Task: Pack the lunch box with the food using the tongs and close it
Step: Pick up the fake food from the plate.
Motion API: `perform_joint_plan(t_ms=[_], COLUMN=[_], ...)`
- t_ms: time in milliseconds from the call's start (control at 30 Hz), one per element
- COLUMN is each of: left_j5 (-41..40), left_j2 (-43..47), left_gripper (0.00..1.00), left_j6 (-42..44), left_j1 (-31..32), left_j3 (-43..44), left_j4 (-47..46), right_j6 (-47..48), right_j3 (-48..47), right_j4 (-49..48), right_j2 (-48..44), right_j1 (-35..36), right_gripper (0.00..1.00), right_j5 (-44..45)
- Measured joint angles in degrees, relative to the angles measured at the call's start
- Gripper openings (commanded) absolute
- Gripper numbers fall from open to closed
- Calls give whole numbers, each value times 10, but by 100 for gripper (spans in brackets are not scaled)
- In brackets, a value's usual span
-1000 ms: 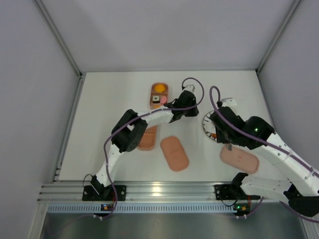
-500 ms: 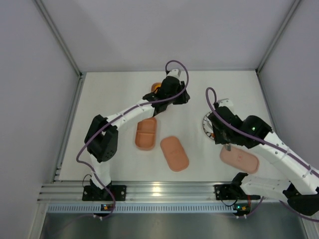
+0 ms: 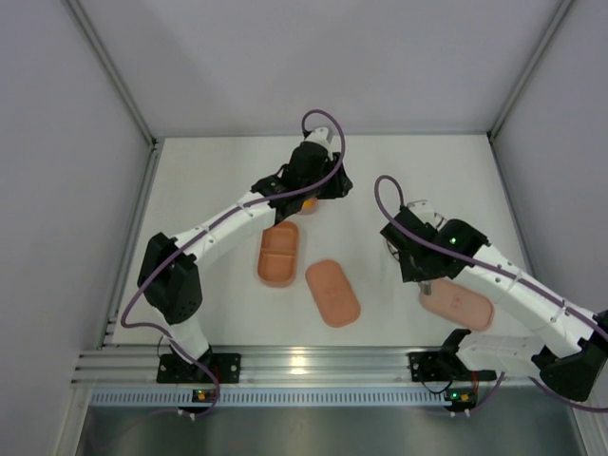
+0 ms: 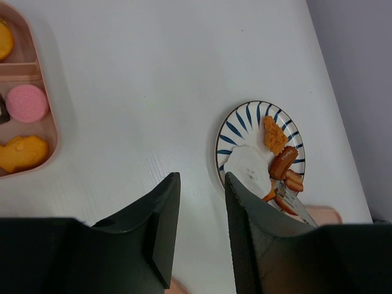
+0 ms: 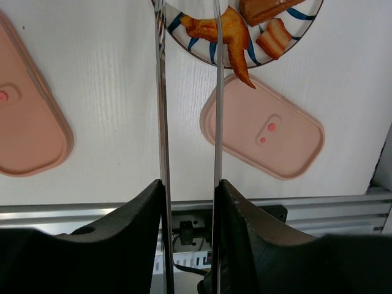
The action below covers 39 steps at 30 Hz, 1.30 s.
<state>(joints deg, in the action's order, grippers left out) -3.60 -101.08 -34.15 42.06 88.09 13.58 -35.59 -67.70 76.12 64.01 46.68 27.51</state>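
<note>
Top: I saw the empty lunch box tray (image 3: pixel 280 254) mid-desk | Left wrist: left pincer (image 4: pixel 201 184) stood slightly parted, holding nothing, beside the filled tray (image 4: pixel 51 122) | Right wrist: right pincer (image 5: pixel 188 190) clamped the tongs (image 5: pixel 161 92) over the plate (image 5: pixel 195 46); packing step, I reckoned; next called for tips closing on food (image 5: pixel 226 27).

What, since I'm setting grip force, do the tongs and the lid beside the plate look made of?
The tongs: polished metal, thin silvery arms with glints. The lid: probably matte plastic, uniformly pink with moulded rim and dimples.
</note>
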Motion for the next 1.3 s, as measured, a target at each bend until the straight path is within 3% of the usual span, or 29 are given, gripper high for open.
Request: perform_joint_plan(t_ms=[1300], left_j5=[26], left_j2=[9], left_gripper=[41], left_j6=[0], left_j1=[-11], left_j3=[-12], left_j4=[2], right_j6=[-31], right_j3=[20], right_j4=[0], right_j2=[55], right_j1=[25], right_gripper=[48], right_j5=[29])
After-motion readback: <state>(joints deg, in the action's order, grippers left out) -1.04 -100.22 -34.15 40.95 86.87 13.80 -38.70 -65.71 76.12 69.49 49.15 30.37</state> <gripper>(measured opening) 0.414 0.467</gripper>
